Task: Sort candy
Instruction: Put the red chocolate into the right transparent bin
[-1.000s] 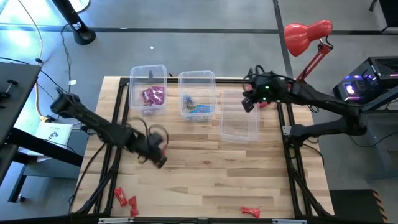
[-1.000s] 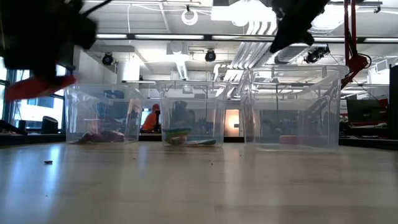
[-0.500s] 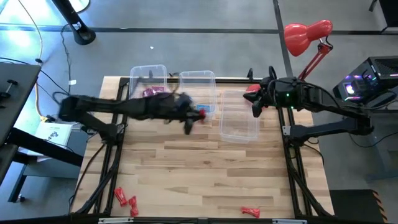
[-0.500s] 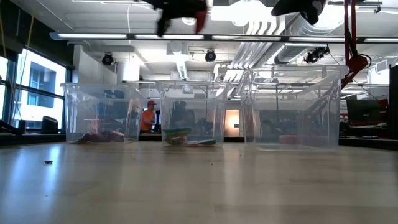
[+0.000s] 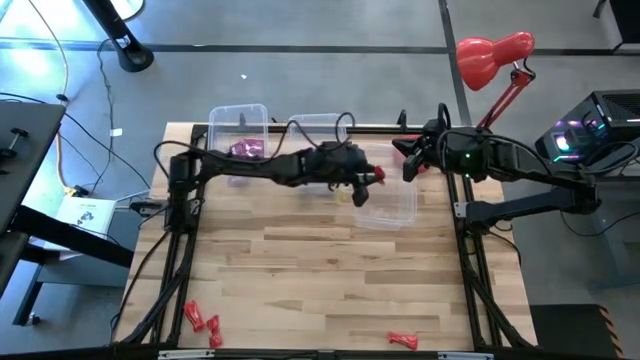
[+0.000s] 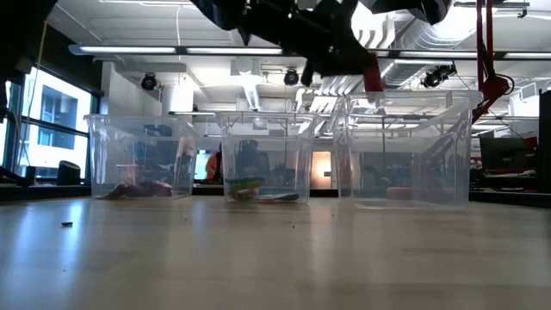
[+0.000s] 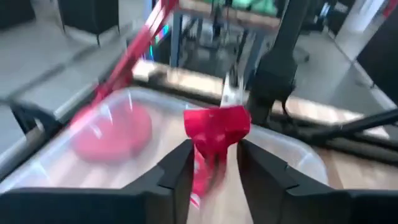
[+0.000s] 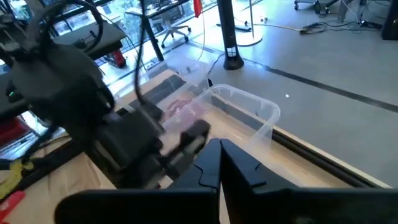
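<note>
My left gripper (image 5: 366, 184) reaches across the bins and hangs over the near-left corner of the right clear bin (image 5: 392, 205). A red twisted candy (image 7: 215, 127) sits at its fingertips, which stand apart; its tail (image 7: 199, 177) trails between them. The candy also shows in the high view (image 5: 376, 175) and the low view (image 6: 372, 79). My right gripper (image 5: 409, 166) waits shut, high beside that bin's far right corner. Purple candy (image 5: 245, 149) lies in the left bin (image 5: 237, 112), nothing in the right bin. My left gripper has the red candy's body (image 7: 215, 127) at its fingertips and the tail beside one finger (image 7: 180, 171), clear above the right bin. The picture is smeared, so whether the fingers touch the wrapper I cannot tell.
The middle bin (image 5: 322, 122) lies under my left arm. Loose red candies lie near the table's front edge, at the left (image 5: 200, 319) and right of the middle (image 5: 402, 340). A red desk lamp (image 5: 494, 53) stands beyond the far right corner.
My left gripper has swung from the table's left side toward the far right, rising over the bins and rolling about, carrying the red candy to above the right bin. My right gripper has risen a little.
</note>
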You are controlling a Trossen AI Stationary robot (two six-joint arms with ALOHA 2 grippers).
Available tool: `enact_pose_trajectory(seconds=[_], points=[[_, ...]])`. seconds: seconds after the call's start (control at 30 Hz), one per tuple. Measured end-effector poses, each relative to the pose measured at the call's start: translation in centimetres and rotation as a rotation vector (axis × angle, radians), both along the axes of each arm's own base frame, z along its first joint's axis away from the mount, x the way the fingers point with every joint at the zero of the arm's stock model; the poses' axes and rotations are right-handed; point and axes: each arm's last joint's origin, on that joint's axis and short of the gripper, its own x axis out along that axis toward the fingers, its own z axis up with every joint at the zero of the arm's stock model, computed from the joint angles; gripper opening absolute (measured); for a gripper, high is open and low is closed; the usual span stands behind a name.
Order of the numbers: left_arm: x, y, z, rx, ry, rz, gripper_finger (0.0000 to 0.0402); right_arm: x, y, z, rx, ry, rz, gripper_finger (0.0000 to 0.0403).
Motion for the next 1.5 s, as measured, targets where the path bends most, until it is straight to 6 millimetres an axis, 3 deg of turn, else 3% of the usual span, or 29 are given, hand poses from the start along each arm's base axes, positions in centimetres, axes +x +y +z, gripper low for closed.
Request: enact_pose_trajectory(seconds=[0.1,0.2,0.4,0.53,0.67,0.83,1.13,1.37,1.5], points=[[0.5,0.1,0.1,-0.042,0.028,-0.032,0.0143,0.0,0.1,0.0,0.0,0.001,0.01,0.0],[0.5,0.0,1.4,-0.058,0.019,-0.057,0.0174,0.0,0.3,0.0,-0.002,0.009,0.048,0.0],[-1.1,-0.3,3.7,-0.189,0.083,-0.185,0.0223,-0.4,0.6,0.2,0.072,-0.038,0.099,0.0],[-4.0,-1.9,5.5,-0.223,0.218,-0.387,0.0235,-0.9,1.3,0.2,0.209,-0.07,0.183,0.0008],[-6.9,-4.4,7.1,-0.155,0.274,-0.497,0.0237,-0.6,3.3,0.0,0.326,-0.074,0.292,0.0047],[-11.5,-5.2,8.7,-0.124,0.244,-0.406,0.0237,0.4,7.1,-1.2,0.476,0.018,0.41,0.0123],[-19.7,-4.3,7.6,-0.228,0.141,-0.033,0.0237,2.3,16.8,-8.4,0.685,0.571,0.457,0.0224],[-21.0,-4.4,4.8,-0.309,0.168,0.038,0.0237,3.3,23.5,-15.4,0.72,0.95,0.495,0.0245],[-20.6,-4.4,4.2,-0.314,0.18,0.031,0.0237,4.0,26.4,-18.4,0.775,1.001,0.533,0.0245]])
